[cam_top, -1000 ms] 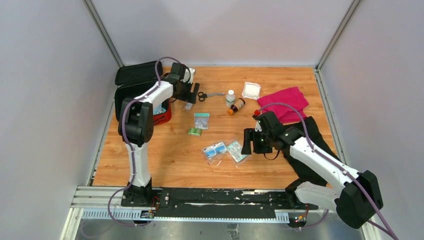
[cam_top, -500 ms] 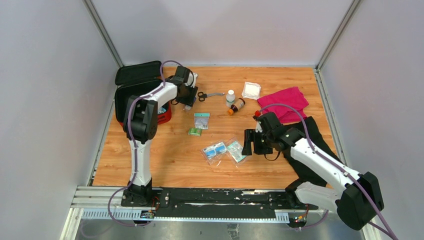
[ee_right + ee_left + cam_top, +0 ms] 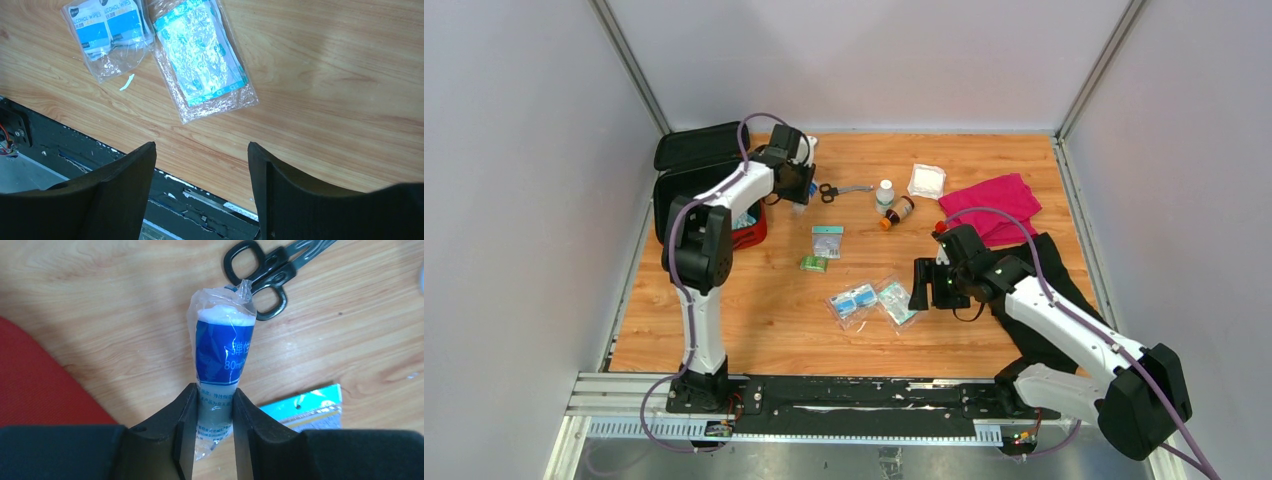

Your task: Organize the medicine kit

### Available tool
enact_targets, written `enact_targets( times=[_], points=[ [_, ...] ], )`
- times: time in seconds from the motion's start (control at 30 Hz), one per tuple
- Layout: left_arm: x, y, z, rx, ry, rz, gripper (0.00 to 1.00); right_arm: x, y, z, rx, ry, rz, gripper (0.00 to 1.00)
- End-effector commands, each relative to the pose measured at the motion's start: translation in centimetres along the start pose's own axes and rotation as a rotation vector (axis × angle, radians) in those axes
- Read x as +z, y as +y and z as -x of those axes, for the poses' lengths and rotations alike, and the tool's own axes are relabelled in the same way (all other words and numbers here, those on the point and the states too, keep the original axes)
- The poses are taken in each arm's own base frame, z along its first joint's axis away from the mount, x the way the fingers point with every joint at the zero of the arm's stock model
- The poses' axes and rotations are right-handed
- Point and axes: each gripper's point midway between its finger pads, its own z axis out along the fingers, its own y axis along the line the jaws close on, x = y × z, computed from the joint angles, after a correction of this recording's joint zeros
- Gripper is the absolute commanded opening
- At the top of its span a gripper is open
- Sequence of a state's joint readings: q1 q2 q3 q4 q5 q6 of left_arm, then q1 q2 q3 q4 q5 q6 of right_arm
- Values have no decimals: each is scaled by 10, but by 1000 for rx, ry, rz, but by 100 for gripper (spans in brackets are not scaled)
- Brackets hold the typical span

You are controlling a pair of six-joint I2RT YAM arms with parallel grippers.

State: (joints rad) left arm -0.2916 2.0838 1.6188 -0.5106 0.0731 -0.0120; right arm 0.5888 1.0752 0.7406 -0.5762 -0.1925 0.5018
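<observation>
Table [image 3: 100, 305] smooth matt wood; bandage pack [image 3: 222, 347] glossy plastic film; scissors handles [image 3: 255, 270] shiny plastic; medicine kit [image 3: 35, 380] matt red fabric.

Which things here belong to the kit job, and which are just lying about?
Belongs to the job: red fabric zip medicine kit; blue-labelled wrapped bandage roll in the left gripper; black-handled scissors; white bottle; brown bottle; white square pad; clear alcohol wipes packet; clear teal-printed packet.

Probably just lying about: magenta cloth; black cloth.

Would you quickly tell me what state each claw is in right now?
Left claw: closed on a plastic-wrapped bandage roll.
Right claw: open, holding nothing.
</observation>
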Motion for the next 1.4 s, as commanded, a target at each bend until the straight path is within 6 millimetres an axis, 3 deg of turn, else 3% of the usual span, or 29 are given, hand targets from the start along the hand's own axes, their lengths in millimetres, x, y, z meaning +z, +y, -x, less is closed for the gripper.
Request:
enact_targets(
  times=[0.0, 0.17, 0.33, 0.43, 0.53, 0.63, 0.7, 0.8, 1.07, 1.2, 1.37],
  points=[
    [-47, -11, 36, -18, -132, -41, 28, 1, -9, -12, 7, 25, -39, 72],
    [-84, 2, 48, -78, -215, -32, 28, 4, -9, -12, 9, 34, -41, 72],
    [-129, 56, 50, -220, -298, 27, 25, 7, -9, -14, 7, 40, -35, 72],
    [-146, 97, 32, -310, -293, 130, 25, 10, -8, -14, 6, 44, -26, 72],
    [-156, 146, -1, -427, -259, 272, 24, 13, -6, -14, 3, 51, -14, 72],
    [-155, 177, -38, -493, -176, 393, 24, 16, -4, -14, 3, 56, -5, 72],
    [-147, 188, -57, -479, -99, 445, 24, 18, -3, -14, 5, 62, 0, 72],
    [-129, 200, -76, -452, 3, 495, 21, 19, -1, -15, 4, 66, 11, 72],
    [-98, 210, -95, -422, 95, 509, 25, 16, 0, -12, -5, 52, 19, 72],
    [-96, 211, -98, -453, 104, 522, 36, 15, 2, -12, -9, 54, 27, 72],
    [-110, 208, -94, -493, 62, 543, 49, 14, 1, -14, -10, 52, 27, 72]
  ],
)
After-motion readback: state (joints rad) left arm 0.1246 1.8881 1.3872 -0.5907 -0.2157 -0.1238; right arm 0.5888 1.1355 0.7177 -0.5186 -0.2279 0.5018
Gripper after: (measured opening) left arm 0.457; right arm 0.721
